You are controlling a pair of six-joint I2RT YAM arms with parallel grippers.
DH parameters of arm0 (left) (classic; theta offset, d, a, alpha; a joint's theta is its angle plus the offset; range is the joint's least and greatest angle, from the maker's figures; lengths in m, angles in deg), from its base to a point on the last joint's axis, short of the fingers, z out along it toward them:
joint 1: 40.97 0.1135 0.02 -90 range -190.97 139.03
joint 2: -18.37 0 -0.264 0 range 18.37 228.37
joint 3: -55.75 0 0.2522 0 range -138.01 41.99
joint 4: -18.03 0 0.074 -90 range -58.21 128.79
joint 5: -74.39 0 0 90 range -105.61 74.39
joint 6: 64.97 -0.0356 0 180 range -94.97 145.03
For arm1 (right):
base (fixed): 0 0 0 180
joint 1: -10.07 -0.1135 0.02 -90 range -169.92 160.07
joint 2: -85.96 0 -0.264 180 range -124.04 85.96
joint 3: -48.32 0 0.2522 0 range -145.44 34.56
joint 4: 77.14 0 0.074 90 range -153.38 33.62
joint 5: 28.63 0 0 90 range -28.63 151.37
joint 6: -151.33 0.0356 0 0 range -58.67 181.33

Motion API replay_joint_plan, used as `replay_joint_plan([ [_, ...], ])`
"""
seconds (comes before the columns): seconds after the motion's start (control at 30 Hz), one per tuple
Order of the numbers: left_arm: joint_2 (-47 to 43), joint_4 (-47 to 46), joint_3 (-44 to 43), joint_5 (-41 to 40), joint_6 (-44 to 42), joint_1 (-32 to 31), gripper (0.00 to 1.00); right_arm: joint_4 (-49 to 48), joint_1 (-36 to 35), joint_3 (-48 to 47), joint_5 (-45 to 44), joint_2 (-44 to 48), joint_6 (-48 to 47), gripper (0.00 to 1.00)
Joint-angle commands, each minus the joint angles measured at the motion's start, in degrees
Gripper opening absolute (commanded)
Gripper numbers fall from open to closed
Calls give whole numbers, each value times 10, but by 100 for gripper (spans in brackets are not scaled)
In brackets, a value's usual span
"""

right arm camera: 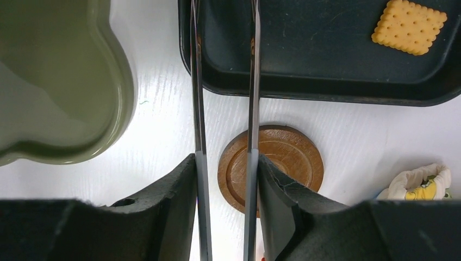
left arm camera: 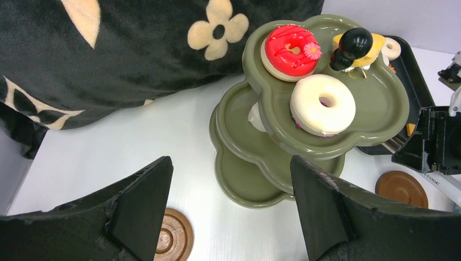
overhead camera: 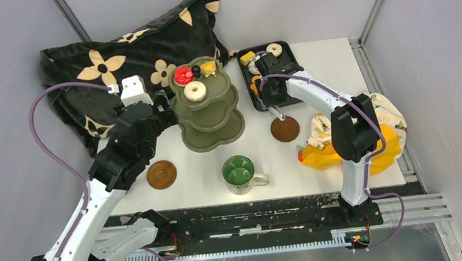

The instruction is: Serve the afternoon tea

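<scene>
The olive-green three-tier stand [overhead camera: 208, 110] holds a red donut [overhead camera: 183, 75], a white donut [overhead camera: 196, 91] and a yellow cake [overhead camera: 208, 67] around its black knob [overhead camera: 196, 70]. My left gripper [overhead camera: 166, 108] is open and empty just left of the stand [left arm camera: 375, 98], above the table [left arm camera: 231, 179]. My right gripper [overhead camera: 274, 103] is shut on the metal tongs [right arm camera: 196, 81], which reach over the black tray [right arm camera: 326, 54], their tips out of view. A cracker [right arm camera: 409, 26] lies in the tray. A saucer [right arm camera: 282, 163] sits under the right fingers. The green-lined mug [overhead camera: 239, 173] stands at front centre.
A second saucer [overhead camera: 161, 175] lies at the front left. A black flowered pillow [overhead camera: 130, 57] fills the back left. A yellow cloth [overhead camera: 353, 143] is bunched by the right arm. The tray [overhead camera: 268, 75] also holds a donut [overhead camera: 274, 49] and a yellow pastry [overhead camera: 247, 57].
</scene>
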Motion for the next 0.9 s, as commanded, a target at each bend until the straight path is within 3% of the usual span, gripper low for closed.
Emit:
replay_joint_plan([
  [0.0, -11, -23, 3, -16, -22, 4, 86, -5, -5, -27, -62, -7, -10, 46],
  [0.27, -9, -30, 11, -15, -21, 4, 86, -11, -6, -32, -61, -22, -16, 44],
  [0.53, -6, -36, 13, -12, -21, 5, 87, -15, -5, -24, -71, 0, -25, 20],
  [0.87, -10, -32, 13, -9, -20, 5, 86, 7, -5, 37, -77, 106, -32, 19],
])
